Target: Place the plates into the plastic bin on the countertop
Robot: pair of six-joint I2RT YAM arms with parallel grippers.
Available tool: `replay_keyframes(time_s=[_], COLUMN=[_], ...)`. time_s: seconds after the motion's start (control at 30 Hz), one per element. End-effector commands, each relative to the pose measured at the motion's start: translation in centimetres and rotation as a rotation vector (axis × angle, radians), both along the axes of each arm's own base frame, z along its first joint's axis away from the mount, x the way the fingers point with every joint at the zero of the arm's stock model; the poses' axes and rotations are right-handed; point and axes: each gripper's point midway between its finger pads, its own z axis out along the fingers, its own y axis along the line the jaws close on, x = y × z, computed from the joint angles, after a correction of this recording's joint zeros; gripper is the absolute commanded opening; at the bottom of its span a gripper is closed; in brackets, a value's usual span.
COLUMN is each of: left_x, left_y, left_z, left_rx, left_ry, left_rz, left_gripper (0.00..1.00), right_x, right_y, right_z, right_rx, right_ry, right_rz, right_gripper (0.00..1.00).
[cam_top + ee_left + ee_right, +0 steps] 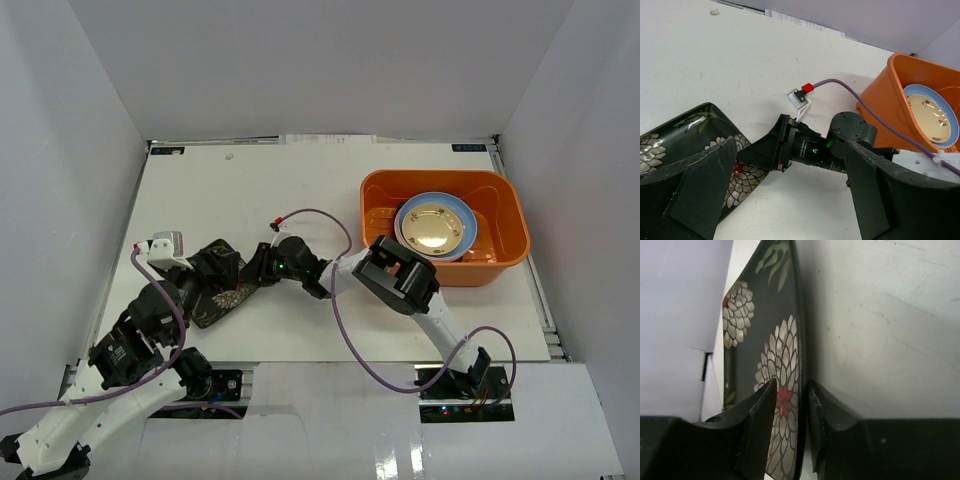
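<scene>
right pincer closing on floral plate

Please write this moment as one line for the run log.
right gripper: closing on black floral plate rim | left gripper: open beside it | plastic bin: holds blue plate, cream plate on top

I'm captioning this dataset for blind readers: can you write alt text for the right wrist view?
The right gripper is closing on the rim of a black floral plate, one finger on its patterned face, one behind it. White countertop fills the right side, a pale grey wall the left.
</scene>
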Motion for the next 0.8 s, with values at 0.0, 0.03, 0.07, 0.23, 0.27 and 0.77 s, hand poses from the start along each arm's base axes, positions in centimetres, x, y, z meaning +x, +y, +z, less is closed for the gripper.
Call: replay_keyframes(time_s=[0.0, 0.03, 0.07, 0.23, 0.27, 0.77], left_x=[0.2, 0.2, 0.2, 0.0, -0.1, -2.3], left_y=[-0.1, -0.2, -0.1, 0.5, 0.5, -2.1], left_z=[0.1, 0.1, 0.2, 1.5, 2.2, 12.0], left_rx=[0.002, 0.002, 0.004, -0.018, -0.034, -0.193], left_ry=[-0.009, -0.009, -0.009, -0.036, -0.05, -0.249], left_rz=[-0.002, -0.003, -0.002, 0.014, 0.01, -0.206], left_gripper=[0.98, 0.98, 0.98, 0.98, 0.98, 0.98], right_x=[-0.6, -0.6, -0.6, 0.6, 0.7, 7.7], right_y=[0.8, 0.8, 0.7, 0.2, 0.1, -19.6], right_z=[-2.9, -3.1, -3.0, 3.5, 5.0, 32.5], right_rx=[-0.029, -0.025, -0.02, 0.052, 0.066, 0.313], right_ry=[0.085, 0.106, 0.106, -0.006, -0.041, -0.455], right_rz=[0.032, 0.021, 0.014, -0.036, -0.034, -0.327], right_gripper=[0.36, 0.23, 0.16, 0.08, 0.08, 0.08])
